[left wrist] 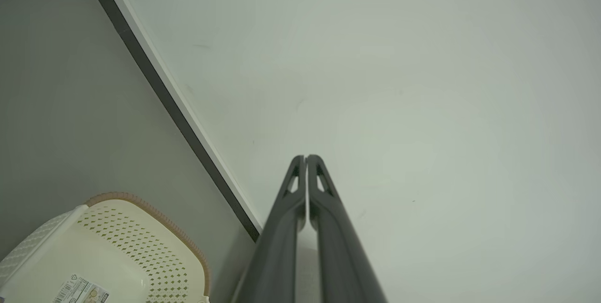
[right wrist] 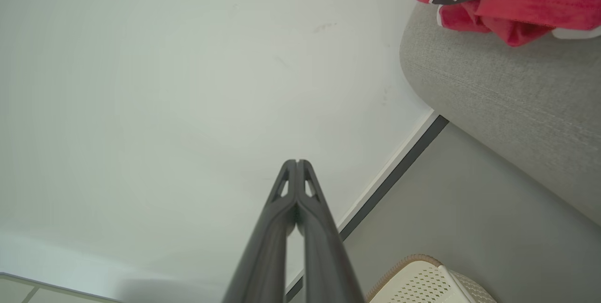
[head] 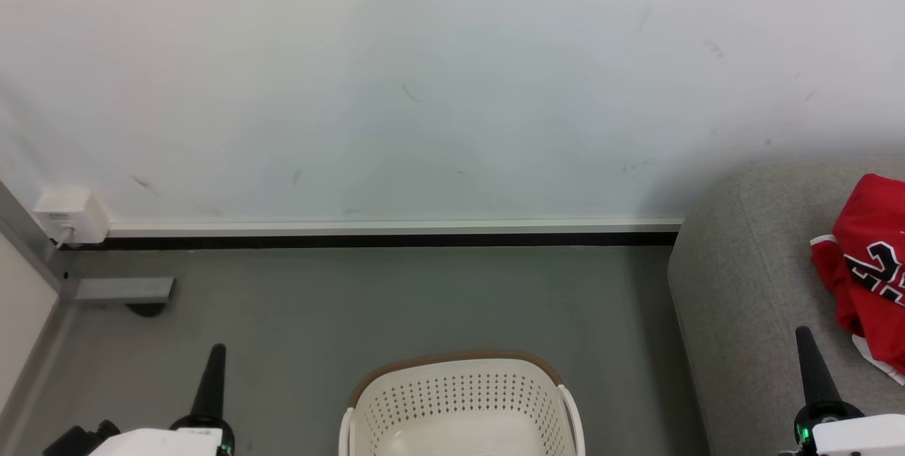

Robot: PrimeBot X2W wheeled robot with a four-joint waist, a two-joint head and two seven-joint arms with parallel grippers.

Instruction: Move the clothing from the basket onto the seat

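Where the head view looks down on the grey floor (head: pixel 353 300), a cream-white perforated plastic laundry basket with a brown rim (head: pixel 459 396) stands at bottom centre, apart from the white wall (head: pixel 424 88) and its pale skirting strip (head: pixel 389 225). To its right, not touching, is a large light-grey fabric sofa with a rounded edge (head: pixel 742 286). Bright red thin-fabric clothing with white trim and black-and-white numbers (head: pixel 866 265) lies crumpled on the sofa at the frame's right edge (partly cut off). Left jaws rise at lower left, right jaws at lower right over the sofa's front. Each reads as one dark spike, pressed together, holding nothing. A white socket box (head: pixel 71 215) sits on the wall, far left.

Left wrist view: jaws closed tip to tip against the wall, empty. Basket at lower left, with a barcode label (left wrist: pixel 80 291) on its inner floor.

Right wrist view: jaws pressed together, empty. Sofa at upper right with the red clothing heaped on top. The basket's corner shows on the floor below.
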